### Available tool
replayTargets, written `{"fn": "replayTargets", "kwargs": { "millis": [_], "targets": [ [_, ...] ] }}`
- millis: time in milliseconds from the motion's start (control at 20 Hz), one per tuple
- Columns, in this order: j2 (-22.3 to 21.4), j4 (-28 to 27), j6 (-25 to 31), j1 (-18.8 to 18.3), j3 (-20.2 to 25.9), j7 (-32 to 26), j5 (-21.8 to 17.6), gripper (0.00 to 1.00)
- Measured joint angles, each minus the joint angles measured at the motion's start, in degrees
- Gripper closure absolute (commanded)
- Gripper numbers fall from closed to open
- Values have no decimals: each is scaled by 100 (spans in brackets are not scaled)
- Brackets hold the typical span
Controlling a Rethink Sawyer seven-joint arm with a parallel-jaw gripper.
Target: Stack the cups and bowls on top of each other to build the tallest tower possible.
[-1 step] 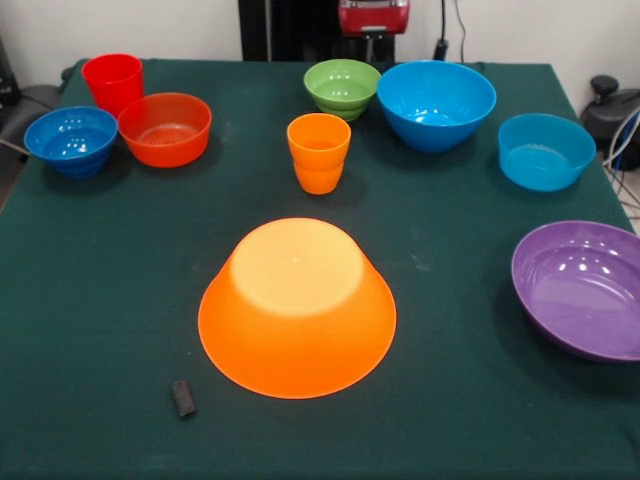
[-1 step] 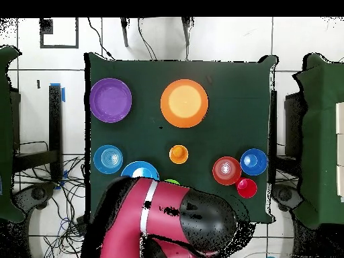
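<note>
The large yellow-orange bowl (image 1: 297, 308) is seen upside down at the middle of the green table (image 1: 100, 300), glossy, its flat base paler than its flared wall. The ridged orange cup (image 1: 319, 152) stands upright behind it. Whether the gripper (image 1: 374, 18) is open cannot be told.

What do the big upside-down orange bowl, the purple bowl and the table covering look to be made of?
Upside-down orange bowl: probably moulded plastic, smooth with a soft sheen, its flat base paler as if slightly translucent. Purple bowl: likely plastic too, glossier, with sharp white highlights inside. Table covering: appears to be dark green cloth, matte and without reflections, faintly scuffed.
</note>
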Motion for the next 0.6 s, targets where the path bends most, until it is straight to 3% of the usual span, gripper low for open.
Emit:
{"fn": "replayTargets", "kwargs": {
  "millis": [600],
  "targets": [
    [-148, 213, 0, 157, 19, 0, 7, 0]
  ]
}}
